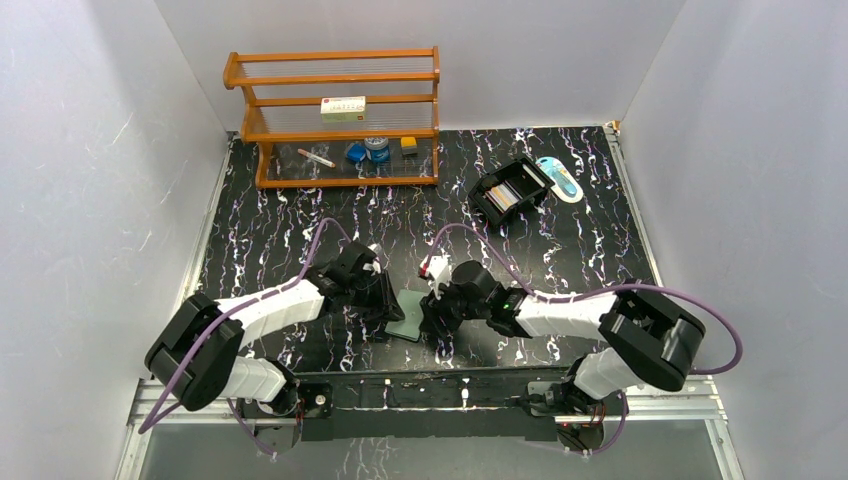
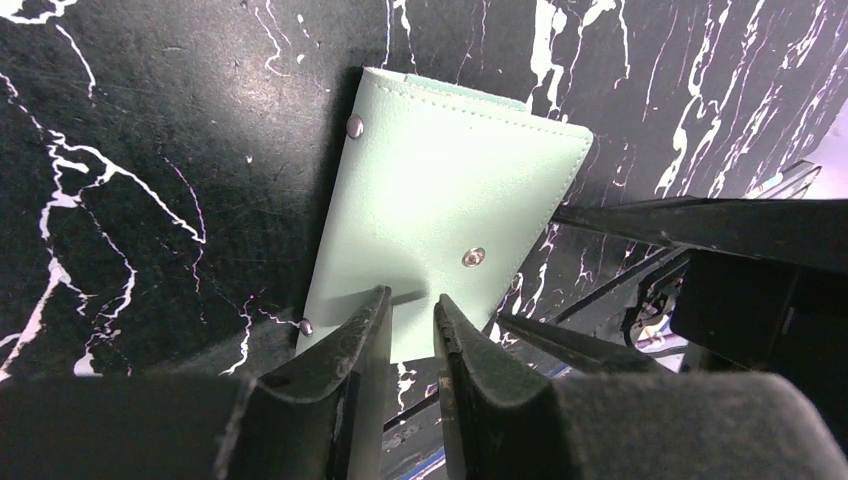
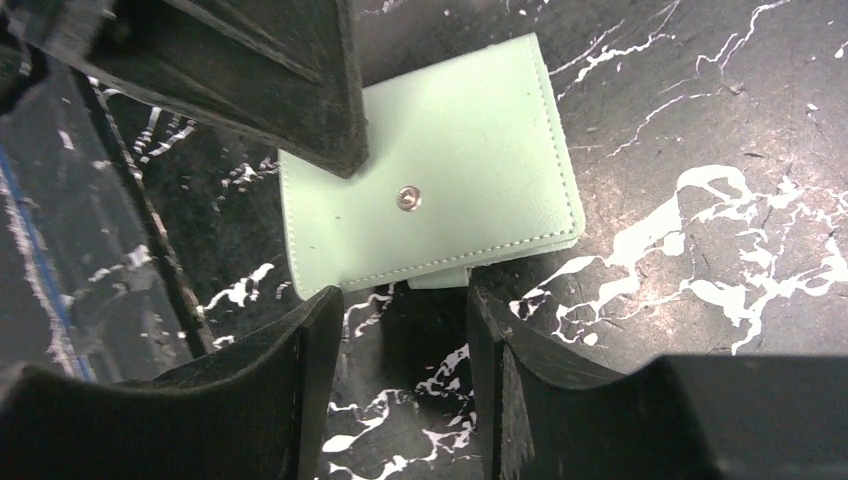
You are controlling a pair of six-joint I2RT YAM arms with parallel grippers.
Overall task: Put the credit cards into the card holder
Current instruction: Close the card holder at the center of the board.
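Note:
The card holder (image 1: 408,319) is a pale teal wallet lying closed and flat on the table between my two grippers. In the left wrist view the card holder (image 2: 440,190) shows a snap button on top. My left gripper (image 2: 413,297) hovers over its near edge, the jaws a narrow gap apart with nothing clamped. My right gripper (image 3: 405,293) stands open just short of the card holder (image 3: 470,170), facing the side where the tab pokes out. A left finger (image 3: 300,100) rests over the wallet's far corner. Credit cards (image 1: 503,195) stand in a black box far back.
The black compartmented box (image 1: 522,176) sits at the back right beside a light-blue oval object (image 1: 560,178). A wooden rack (image 1: 340,110) with small items stands at the back left. White walls close in both sides of the marbled black table (image 1: 600,250).

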